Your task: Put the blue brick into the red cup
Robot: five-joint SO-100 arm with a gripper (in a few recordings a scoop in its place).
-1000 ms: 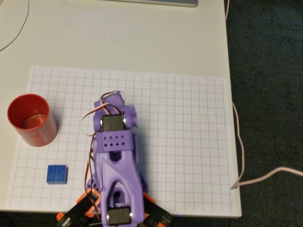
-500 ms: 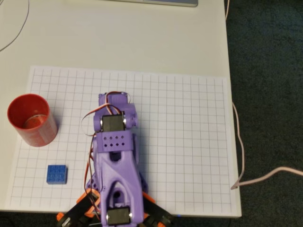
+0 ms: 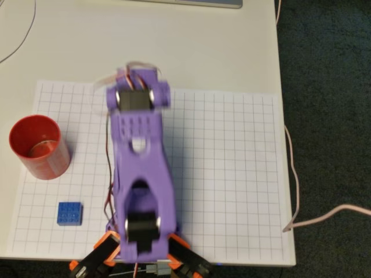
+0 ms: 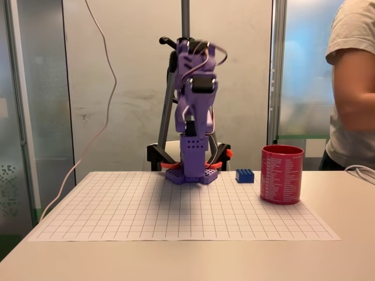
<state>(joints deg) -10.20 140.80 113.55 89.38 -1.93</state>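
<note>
Blue brick (image 3: 69, 212) is seen flat on the grid sheet (image 3: 232, 174) nr its front-left corner in overhead view, studs up, untouched. Red cup (image 3: 38, 147) is stood upright just beyond it, apart. Purple arm (image 3: 139, 174) is raised over sheet's middle; claw is hidden, state can't be told. A person (image 4: 354, 88) is seen at right edge of the fixed view.

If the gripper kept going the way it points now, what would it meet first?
Hard to say: the gripper's fingers are blurred and tucked high on the raised arm. It seems to aim away from the base over the grid sheet, clear of the cup and brick.
</note>
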